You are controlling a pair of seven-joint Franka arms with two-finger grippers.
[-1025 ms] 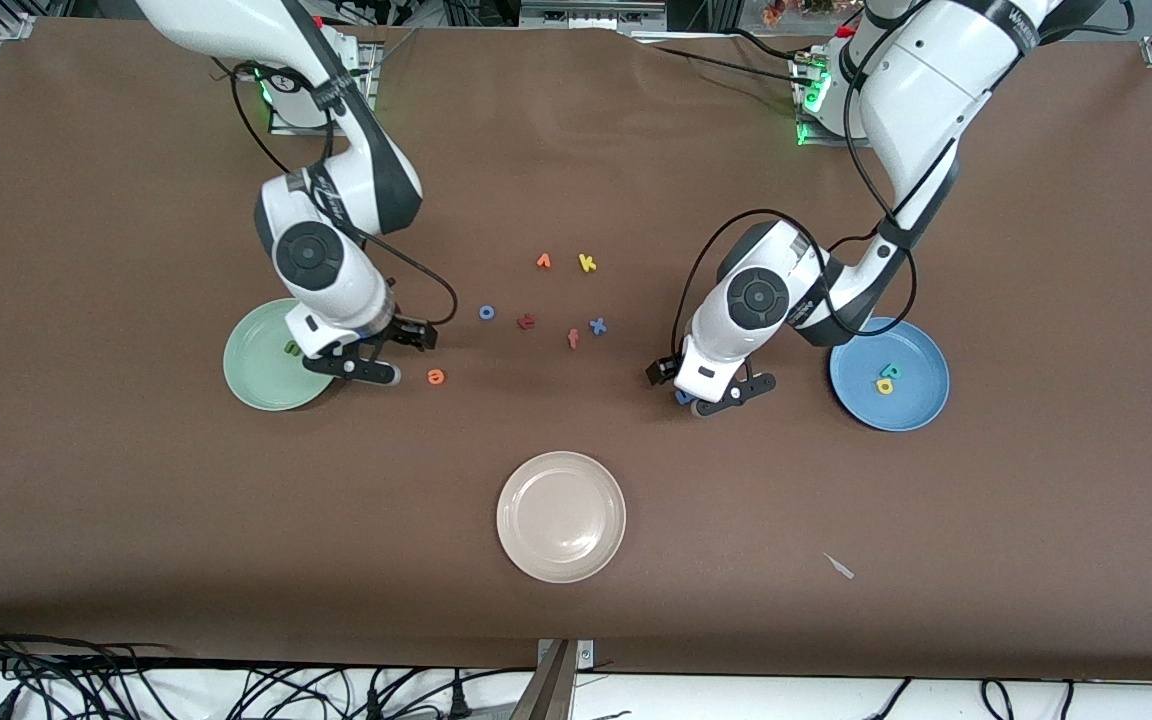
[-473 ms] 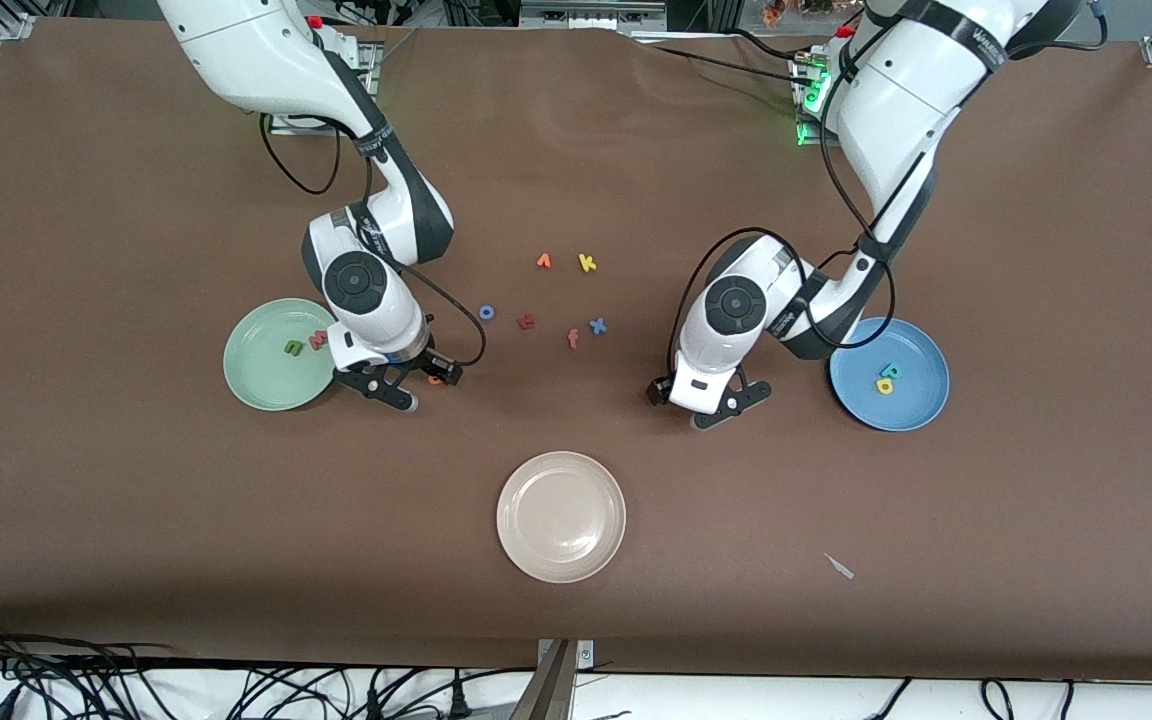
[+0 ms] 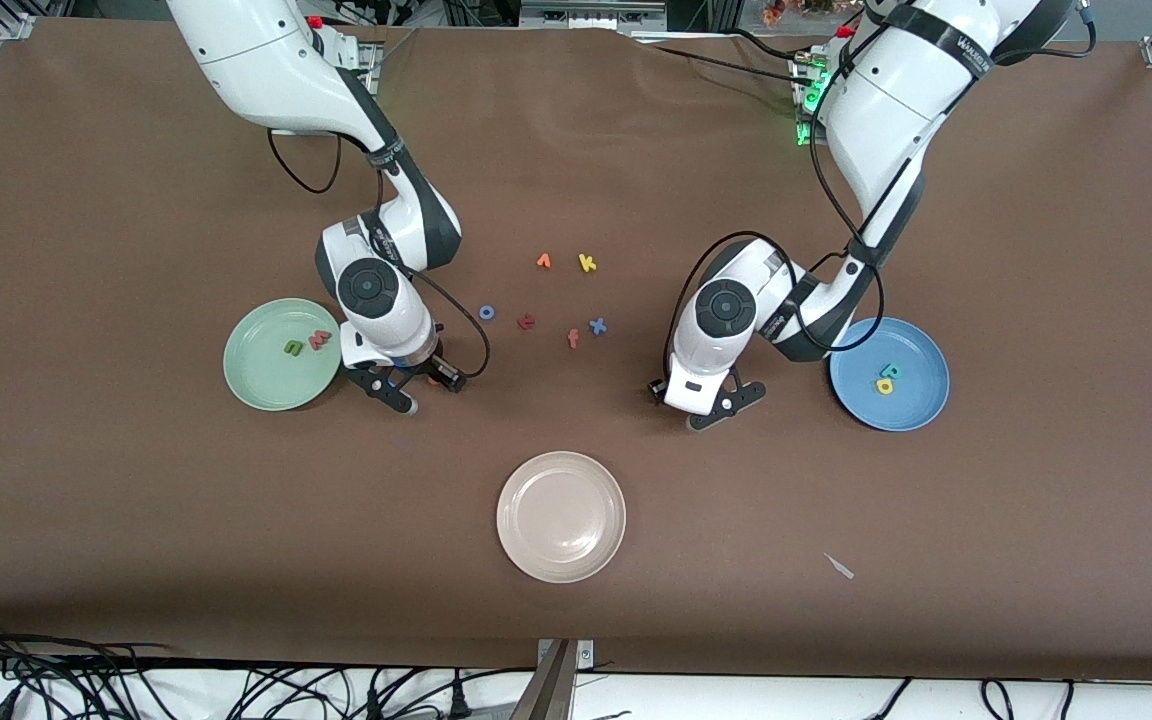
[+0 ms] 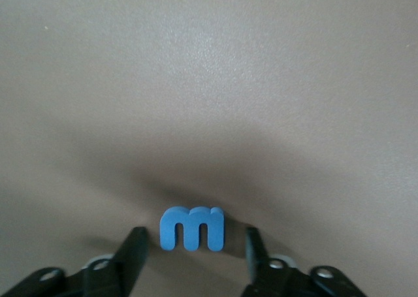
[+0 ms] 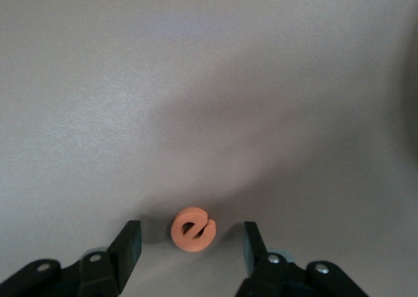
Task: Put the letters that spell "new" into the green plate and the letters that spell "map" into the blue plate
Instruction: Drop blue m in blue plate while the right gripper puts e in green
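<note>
**Both grippers down at the table, a letter between each pair of fingers**

The green plate (image 3: 280, 354) sits toward the right arm's end of the table, with the olive "n" (image 3: 293, 347) and the salmon-red "w" (image 3: 320, 340) lying in it side by side. Just beside that plate, the right gripper (image 3: 403, 388) is down at the table surface. Its wrist view shows the orange "e" (image 5: 192, 230) flat on the brown table (image 3: 136, 500) between the two fingers (image 5: 127, 245), which stand apart with a gap on each side of the letter, not touching it.

Around the middle of the table lie the spare letters: a blue "o" (image 3: 486, 312), a dark red letter (image 3: 526, 321), an orange "f" (image 3: 573, 339), a blue "x" (image 3: 597, 325), another orange letter (image 3: 543, 261) and a yellow "k" (image 3: 587, 263). Nearer the front camera sits a cream-white plate (image 3: 561, 516).

The left gripper (image 3: 701, 405) is low at the table too. In its wrist view the blue "m" (image 4: 192, 228) lies between the fingertips (image 4: 134, 248), which are apart, a gap showing on either side of the letter.

The blue plate (image 3: 911, 400) sits toward the left arm's end, holding the teal "p" (image 3: 891, 371) and the yellow "a" (image 3: 884, 385), touching each other.
</note>
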